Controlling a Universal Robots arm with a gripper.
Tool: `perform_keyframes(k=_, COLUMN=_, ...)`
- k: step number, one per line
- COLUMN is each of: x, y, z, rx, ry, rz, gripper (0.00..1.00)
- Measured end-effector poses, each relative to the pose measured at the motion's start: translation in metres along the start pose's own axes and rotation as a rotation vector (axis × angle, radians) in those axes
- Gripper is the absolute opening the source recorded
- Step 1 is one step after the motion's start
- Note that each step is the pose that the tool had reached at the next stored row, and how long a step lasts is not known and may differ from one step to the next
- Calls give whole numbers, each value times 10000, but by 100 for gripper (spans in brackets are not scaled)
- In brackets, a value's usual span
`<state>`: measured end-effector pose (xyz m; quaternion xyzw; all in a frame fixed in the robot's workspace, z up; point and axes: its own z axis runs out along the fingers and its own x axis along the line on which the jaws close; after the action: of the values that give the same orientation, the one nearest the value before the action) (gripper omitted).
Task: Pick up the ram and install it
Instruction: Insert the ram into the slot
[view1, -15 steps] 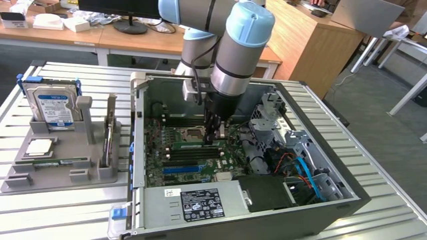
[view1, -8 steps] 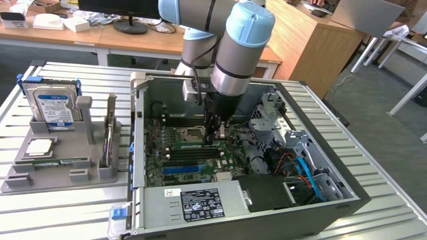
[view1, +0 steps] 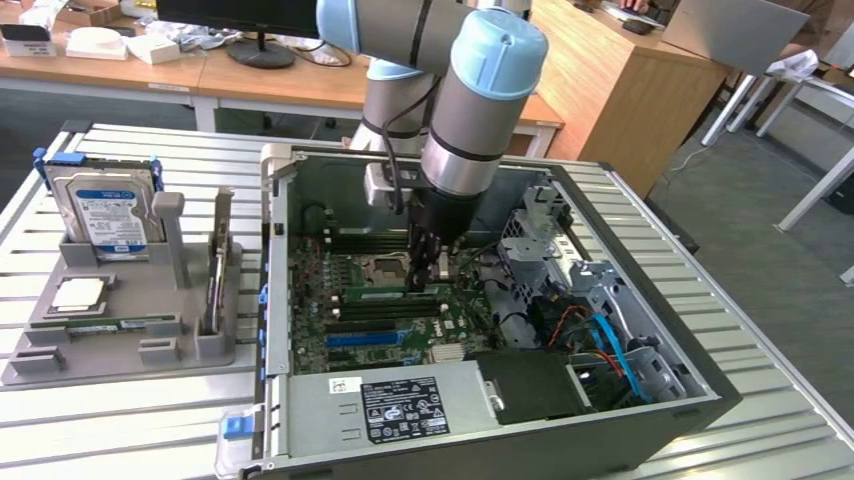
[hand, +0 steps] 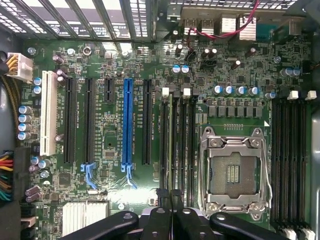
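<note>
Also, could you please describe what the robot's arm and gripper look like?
The arm is made of silver-grey tubes with light blue caps at the joints and a black band near the wrist. A thin black cable runs along it to a pale grey bracket. The gripper is black, with glossy linkage bars and two narrow fingers.

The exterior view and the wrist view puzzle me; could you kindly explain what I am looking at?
The exterior view comes from a camera off the machine: a robot arm reaches into an open computer case on a slatted table. Beside it a grey tray holds a hard drive, a processor chip and a spare ram. The wrist view looks down from the arm onto the motherboard: the gripper is shut on a ram, edge-on beside the empty socket.
</note>
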<state>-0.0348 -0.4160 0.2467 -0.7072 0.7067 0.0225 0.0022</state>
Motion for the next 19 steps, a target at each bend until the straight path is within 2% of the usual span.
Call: perform_keyframes(k=19, x=18, y=12, z=7, rx=2, ry=1, rz=0, gripper=11)
